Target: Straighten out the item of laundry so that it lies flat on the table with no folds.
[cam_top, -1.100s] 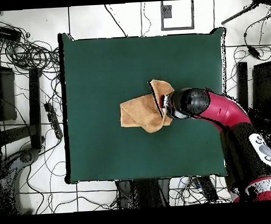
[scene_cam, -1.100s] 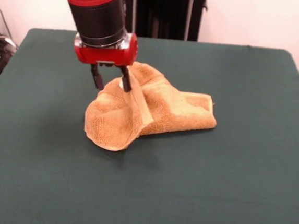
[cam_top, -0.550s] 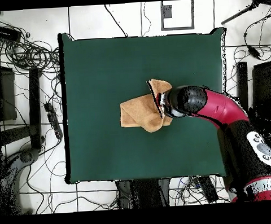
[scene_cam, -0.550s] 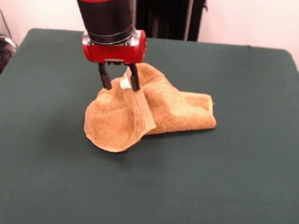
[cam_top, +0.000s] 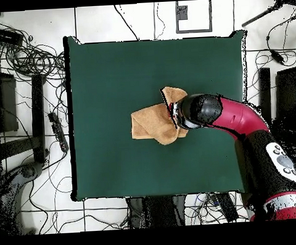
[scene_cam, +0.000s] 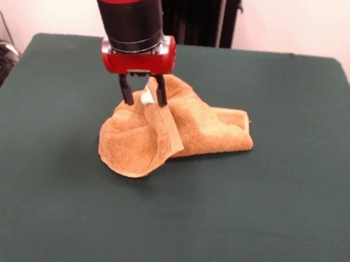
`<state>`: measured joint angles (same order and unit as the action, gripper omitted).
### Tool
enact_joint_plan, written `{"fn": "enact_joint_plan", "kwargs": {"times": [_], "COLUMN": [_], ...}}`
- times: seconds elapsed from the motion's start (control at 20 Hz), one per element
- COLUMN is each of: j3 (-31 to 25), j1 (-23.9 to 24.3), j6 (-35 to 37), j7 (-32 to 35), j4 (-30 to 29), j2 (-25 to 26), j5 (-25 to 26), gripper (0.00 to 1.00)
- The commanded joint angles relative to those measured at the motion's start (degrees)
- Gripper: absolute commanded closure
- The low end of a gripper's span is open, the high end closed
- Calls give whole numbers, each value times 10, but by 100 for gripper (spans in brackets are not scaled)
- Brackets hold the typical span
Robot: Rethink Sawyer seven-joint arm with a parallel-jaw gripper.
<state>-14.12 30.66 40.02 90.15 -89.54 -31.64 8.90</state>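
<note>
The table (scene_cam: 292,196) spreads wide on every side of the gripper (scene_cam: 143,97), its dark green cover bare but for the towel. The towel (scene_cam: 193,129) lies bunched and folded directly under the gripper and stretches off to its right in the front view. The gripper stands upright with its fingers (scene_cam: 160,95) spread, straddling a raised striped fold beside the small white tag (scene_cam: 146,95).

Arm: the red and black robot arm (scene_cam: 131,14) is cut off by the front view's top edge.
Towel: the arm's wrist hides the crumpled orange-tan terry towel's (cam_top: 153,123) three o'clock part from overhead.
Table: the dark green felt-covered table's (scene_cam: 265,225) six o'clock edge is cropped in front.
</note>
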Motion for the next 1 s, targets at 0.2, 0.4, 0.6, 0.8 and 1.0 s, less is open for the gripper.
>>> {"fn": "enact_joint_plan", "kwargs": {"times": [0.2, 0.4, 0.6, 0.8, 1.0], "j3": [-38, -33, -33, -36, -34], "j1": [-40, -51, -57, -58, -61], "j6": [-43, -26, -21, -18, -12], "j7": [37, 51, 58, 59, 60], "j4": [-19, -21, -30, -35, -39], "j2": [48, 35, 24, 20, 14], "j5": [16, 8, 1, -7, -10], "gripper": [0, 0, 0, 0, 0]}}
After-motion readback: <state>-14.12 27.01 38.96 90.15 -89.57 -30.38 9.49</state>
